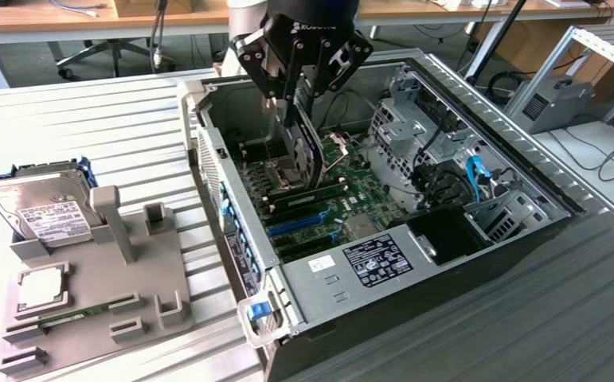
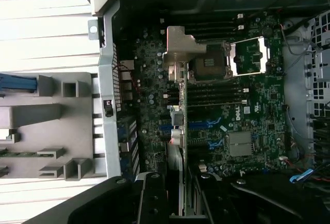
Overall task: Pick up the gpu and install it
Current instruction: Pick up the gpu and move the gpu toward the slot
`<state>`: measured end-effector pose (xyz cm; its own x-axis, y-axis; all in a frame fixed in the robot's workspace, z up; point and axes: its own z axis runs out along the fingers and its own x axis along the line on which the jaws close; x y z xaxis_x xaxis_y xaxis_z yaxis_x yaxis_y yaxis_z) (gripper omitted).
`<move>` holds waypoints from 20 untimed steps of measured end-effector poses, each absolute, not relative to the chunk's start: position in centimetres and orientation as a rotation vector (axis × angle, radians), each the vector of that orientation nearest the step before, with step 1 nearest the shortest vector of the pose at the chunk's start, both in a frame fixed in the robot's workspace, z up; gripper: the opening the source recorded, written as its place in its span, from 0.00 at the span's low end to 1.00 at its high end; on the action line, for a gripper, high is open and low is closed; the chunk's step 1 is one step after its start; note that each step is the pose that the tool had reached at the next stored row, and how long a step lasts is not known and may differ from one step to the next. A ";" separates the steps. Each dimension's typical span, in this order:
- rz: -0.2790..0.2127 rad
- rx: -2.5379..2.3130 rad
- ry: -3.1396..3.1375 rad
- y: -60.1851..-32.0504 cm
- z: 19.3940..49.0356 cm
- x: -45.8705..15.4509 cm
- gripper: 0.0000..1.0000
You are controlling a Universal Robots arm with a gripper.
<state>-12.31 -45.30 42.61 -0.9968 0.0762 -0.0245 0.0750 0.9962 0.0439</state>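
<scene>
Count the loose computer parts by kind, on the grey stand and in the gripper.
hard drive: 1
processor chip: 1
memory stick: 1
graphics card, held in the gripper: 1
Total: 4

You have one gpu (image 1: 309, 155) in the upper middle of the frame, one open computer case (image 1: 318, 290) at centre, and at left one hard drive (image 1: 41, 211), one grey holder (image 1: 126, 270), one processor (image 1: 41, 288) and one memory stick (image 1: 73, 313).
</scene>
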 end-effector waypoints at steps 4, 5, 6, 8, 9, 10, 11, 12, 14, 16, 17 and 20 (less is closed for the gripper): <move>0.067 0.118 3.112 -45.3 42.6 -11.9 0.26; 0.067 0.118 3.112 -45.3 42.6 -11.8 0.26; 0.067 0.118 3.113 -45.3 42.6 -11.7 0.26; 0.067 0.118 3.113 -45.3 42.6 -11.4 0.26; 0.067 0.118 3.113 -45.3 42.6 -11.3 0.26; 0.067 0.118 3.113 -45.3 42.6 -11.2 0.26; 0.067 0.118 3.113 -45.3 42.6 -11.1 0.26; 0.067 0.118 3.113 -45.3 42.6 -10.9 0.26; 0.067 0.118 3.113 -45.3 42.6 -10.7 0.26; 0.067 0.118 3.112 -45.3 42.6 -10.5 0.26; 0.067 0.118 3.113 -45.3 42.6 -10.4 0.26; 0.067 0.118 3.112 -45.3 42.6 -10.0 0.26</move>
